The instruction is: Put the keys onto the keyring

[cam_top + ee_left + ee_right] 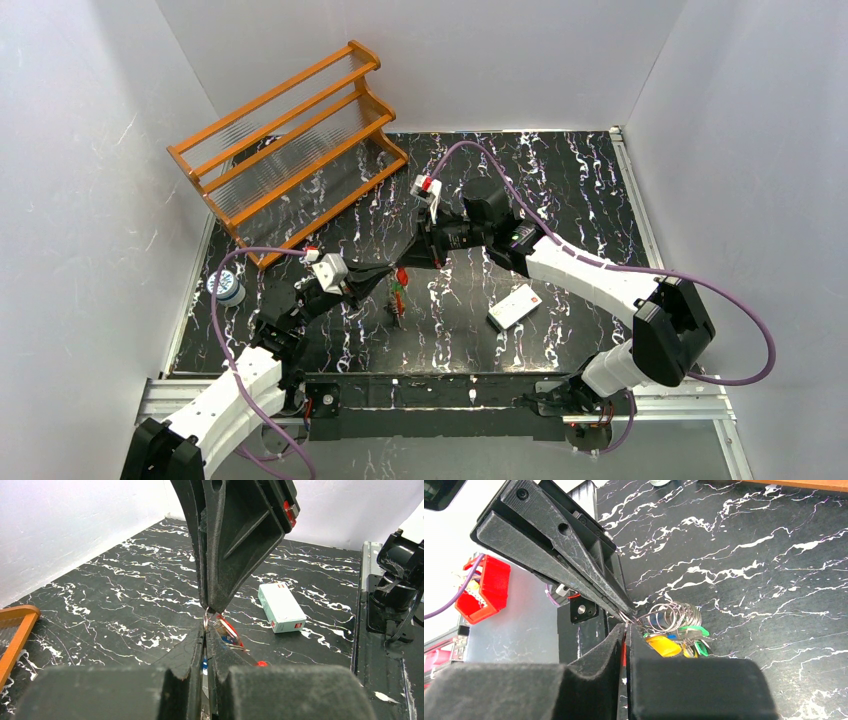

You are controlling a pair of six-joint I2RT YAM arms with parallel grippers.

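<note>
Plainly, both arms reach well above the black marbled table (560, 200). The left arm (240, 385) stretches out and the right arm (590, 275) folds at a high elbow, their matte black wedge fingers meeting tip to tip. The left gripper (205, 630) is clamped on the thin silvery wire ring (674, 617) at its tip. The right gripper (625, 629) is pinched closed too, seemingly on that same wire. The ring's loops hang just beyond the right fingertips, with the keys (663, 645) bunched beneath, their plastic heads glossy yellow and green.

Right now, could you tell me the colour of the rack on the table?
The rack is orange, seen best in the top external view.
</note>
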